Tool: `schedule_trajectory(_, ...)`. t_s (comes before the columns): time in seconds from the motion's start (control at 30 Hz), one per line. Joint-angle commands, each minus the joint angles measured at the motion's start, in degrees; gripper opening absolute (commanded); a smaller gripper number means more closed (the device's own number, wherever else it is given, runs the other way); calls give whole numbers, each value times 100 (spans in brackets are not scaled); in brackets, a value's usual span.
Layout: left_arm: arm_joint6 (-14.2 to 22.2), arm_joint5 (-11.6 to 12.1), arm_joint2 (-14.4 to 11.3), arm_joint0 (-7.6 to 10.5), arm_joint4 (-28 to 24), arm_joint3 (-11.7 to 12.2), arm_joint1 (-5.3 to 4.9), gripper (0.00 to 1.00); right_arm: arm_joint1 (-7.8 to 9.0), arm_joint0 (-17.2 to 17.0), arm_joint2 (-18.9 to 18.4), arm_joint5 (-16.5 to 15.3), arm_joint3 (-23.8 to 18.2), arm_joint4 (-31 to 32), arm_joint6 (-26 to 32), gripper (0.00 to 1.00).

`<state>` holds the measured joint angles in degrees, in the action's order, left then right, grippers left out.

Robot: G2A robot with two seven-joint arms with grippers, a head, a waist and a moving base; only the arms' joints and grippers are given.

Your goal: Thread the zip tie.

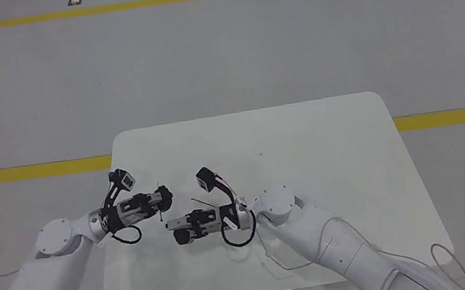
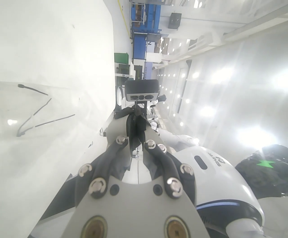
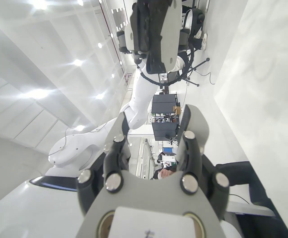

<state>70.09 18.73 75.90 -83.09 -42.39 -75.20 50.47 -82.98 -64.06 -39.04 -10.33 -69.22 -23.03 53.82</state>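
Pinch by left hand (image 2: 135, 115) holds thin black plastic zip tie (image 2: 136, 104) out, probably for threading; right hand (image 3: 157, 115) wide, empty.

From above the arms we look steeply down on the white table (image 1: 321, 152), from well back. Each wrist camera sits close behind its gripper, rolled sideways: the one on the left gripper (image 2: 135, 118) looks toward the right gripper (image 3: 155, 113), whose own looks back, seemingly from near. All three share that meeting spot.
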Motion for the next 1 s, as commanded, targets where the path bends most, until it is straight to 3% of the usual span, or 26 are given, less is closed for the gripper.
schedule_trajectory(0.0,-16,-10,4,-8,0,-7,0,0,-25,31,48,-14,49,-16,-5,24)
schedule_trajectory(0.37,-26,-61,-22,6,21,-13,5,0,-159,193,266,-51,235,36,-198,24)
schedule_trajectory(0.67,-11,-82,-50,34,34,-5,10,0,-250,275,363,-124,391,77,-361,17)
schedule_trajectory(0.97,48,-77,-70,61,29,36,14,0,-293,282,374,-203,455,162,-498,16)
